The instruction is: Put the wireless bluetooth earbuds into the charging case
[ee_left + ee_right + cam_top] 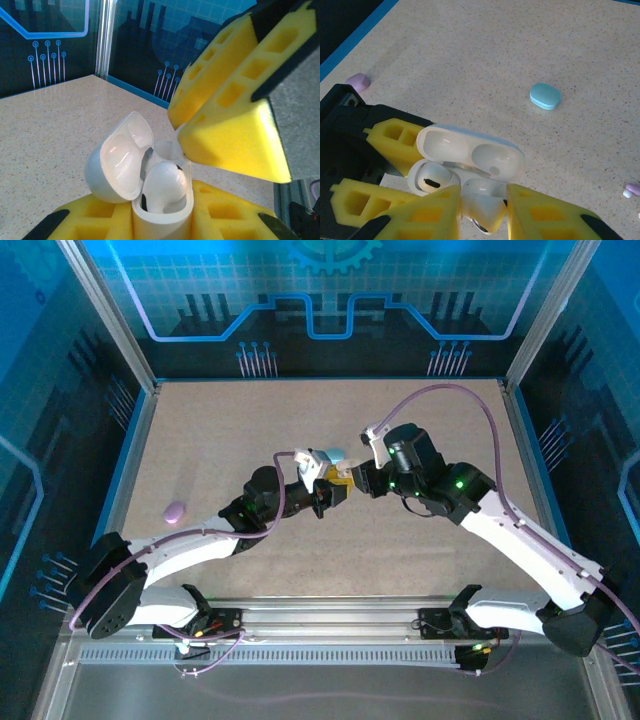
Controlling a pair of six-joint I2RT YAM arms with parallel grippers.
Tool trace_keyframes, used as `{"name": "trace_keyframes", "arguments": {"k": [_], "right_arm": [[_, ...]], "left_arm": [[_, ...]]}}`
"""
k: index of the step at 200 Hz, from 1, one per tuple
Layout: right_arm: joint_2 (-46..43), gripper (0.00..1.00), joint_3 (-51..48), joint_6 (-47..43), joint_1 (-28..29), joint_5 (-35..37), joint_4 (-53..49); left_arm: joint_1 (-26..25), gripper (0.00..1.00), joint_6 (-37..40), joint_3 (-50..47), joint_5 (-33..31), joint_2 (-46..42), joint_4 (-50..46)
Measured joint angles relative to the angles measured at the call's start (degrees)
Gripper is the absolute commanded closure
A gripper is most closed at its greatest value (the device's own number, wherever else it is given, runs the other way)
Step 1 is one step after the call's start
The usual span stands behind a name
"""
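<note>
Purple comes first: an oval purple case (175, 511) lies alone on the speckled counter (220, 430) at the left of the overhead view, well apart from both arms.

Towards mid-frame, the left end effector (160, 222) is closed on the white charging case (470, 152). Its yellow foam fingers (395, 137) press the case body from either side and hold it upright. The lid (117, 160) is hinged back and stands open, with its two hollow cups bare. In the right wrist view, the case's left-hand well holds a seated earbud (431, 179), white with a dark slot on its face.

Right of that, at the bottom centre of the same view, the right end effector (482, 220) is clamped on a second earbud (481, 207). A yellow finger touches the bud on each side. This white bud sits at the mouth of the right-hand well. How deep it has gone in cannot be told, because the fingers hide its lower part. In the left wrist view, those fingers hang tilted over the open case from the upper right.

Further right, a pale blue case (545, 96) rests shut on the counter, near the two end effectors but touching neither. At the far right edge of the right wrist view, a tiny purple bud (633, 188) lies on the counter with a small white piece just beside it.
</note>
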Motion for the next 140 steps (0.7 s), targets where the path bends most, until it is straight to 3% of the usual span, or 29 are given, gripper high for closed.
{"name": "trace_keyframes", "arguments": {"k": [140], "right_arm": [[-0.1, 0.65, -0.2, 3.0, -2.0, -4.3, 0.7]], "left_arm": [[0.0, 0.76, 1.8, -0.8, 1.7, -0.2, 3.1]]}}
